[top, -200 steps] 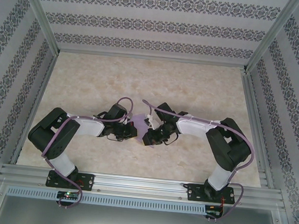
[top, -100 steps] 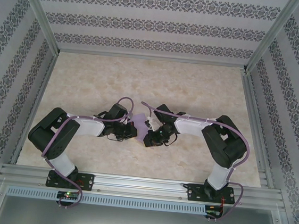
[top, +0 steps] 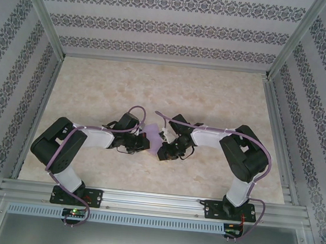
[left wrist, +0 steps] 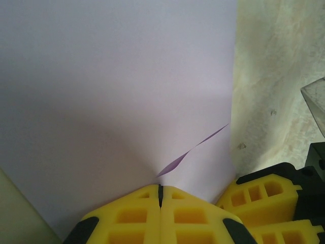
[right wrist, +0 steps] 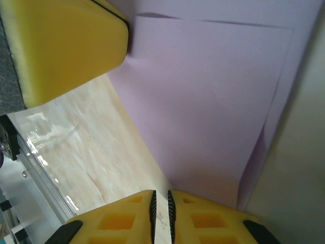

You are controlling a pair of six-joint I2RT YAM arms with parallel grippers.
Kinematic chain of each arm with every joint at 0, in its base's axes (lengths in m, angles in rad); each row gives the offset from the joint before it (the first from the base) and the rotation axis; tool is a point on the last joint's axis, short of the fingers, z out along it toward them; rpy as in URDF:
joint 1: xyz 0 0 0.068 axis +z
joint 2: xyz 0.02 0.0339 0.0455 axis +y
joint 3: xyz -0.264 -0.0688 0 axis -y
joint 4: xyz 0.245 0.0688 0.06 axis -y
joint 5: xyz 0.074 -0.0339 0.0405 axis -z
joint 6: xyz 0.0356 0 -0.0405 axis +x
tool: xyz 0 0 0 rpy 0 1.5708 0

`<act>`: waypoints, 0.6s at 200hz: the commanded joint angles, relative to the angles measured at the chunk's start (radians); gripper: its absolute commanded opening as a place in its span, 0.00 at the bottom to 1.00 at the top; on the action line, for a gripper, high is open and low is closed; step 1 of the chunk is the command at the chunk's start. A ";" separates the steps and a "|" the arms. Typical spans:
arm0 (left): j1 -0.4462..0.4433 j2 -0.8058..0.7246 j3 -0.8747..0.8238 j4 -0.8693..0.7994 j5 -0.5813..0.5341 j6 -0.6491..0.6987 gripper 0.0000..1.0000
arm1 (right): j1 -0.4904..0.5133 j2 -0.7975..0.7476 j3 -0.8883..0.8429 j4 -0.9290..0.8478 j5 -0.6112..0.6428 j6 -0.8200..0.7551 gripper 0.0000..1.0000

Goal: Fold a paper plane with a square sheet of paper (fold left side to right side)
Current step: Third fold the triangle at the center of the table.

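Square sheet of paper (left wrist: 117,86) sat clamped in your left gripper (left wrist: 160,190); your right gripper (right wrist: 160,198) stood almost closed, grip unclear.

Nothing readable: no writing, label or number, even on the thin lilac paper sheet (left wrist: 117,86) ahead of the left pincer (left wrist: 160,189).

The sheet of paper (top: 152,133) is near the middle of the desk (top: 223,99), between the two end effectors. The left end effector (top: 142,144) meets its left side and the right end effector (top: 163,151) its right side, the two close together. Behind them the desk runs to the back wall (top: 172,30).
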 commanded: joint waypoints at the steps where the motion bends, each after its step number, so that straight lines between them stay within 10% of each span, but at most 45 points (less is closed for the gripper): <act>1: -0.012 0.034 -0.011 -0.122 -0.064 0.026 0.01 | -0.014 -0.005 -0.056 -0.052 0.027 0.003 0.17; 120: -0.013 0.027 -0.002 -0.126 -0.065 0.029 0.01 | -0.046 -0.255 -0.100 -0.146 0.012 0.008 0.14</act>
